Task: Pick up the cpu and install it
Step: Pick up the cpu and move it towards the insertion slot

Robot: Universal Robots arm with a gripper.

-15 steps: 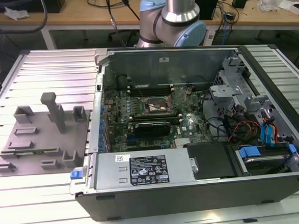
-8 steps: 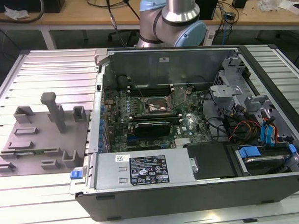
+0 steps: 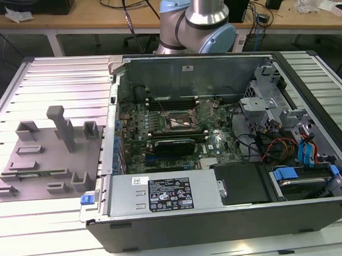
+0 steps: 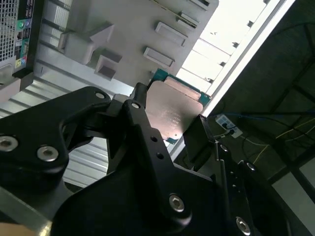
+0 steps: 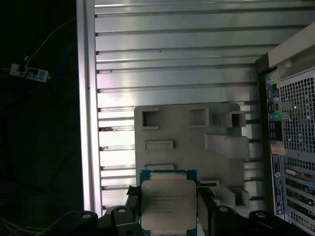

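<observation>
Hand (image 5: 169,199): mine, two dark fingers (image 4: 142,125) clamped on the cpu (image 5: 169,206), one on each of two opposite edges, seen in both wrist views.
Cpu: silver lid toward the cameras, green rim showing, held above the grey fixture plate (image 5: 187,142), off the desk (image 5: 172,64).
Fixture plate: flat on the ribbed desk, at nine o'clock of the open computer case (image 3: 219,216) in the exterior view.
Socket frame (image 3: 179,123): mid-motherboard, inside the case.
Arm (image 3: 195,17): mine, at twelve o'clock of the case.

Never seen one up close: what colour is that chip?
The cpu: silver-grey top, green rim; best in the first wrist view.
</observation>
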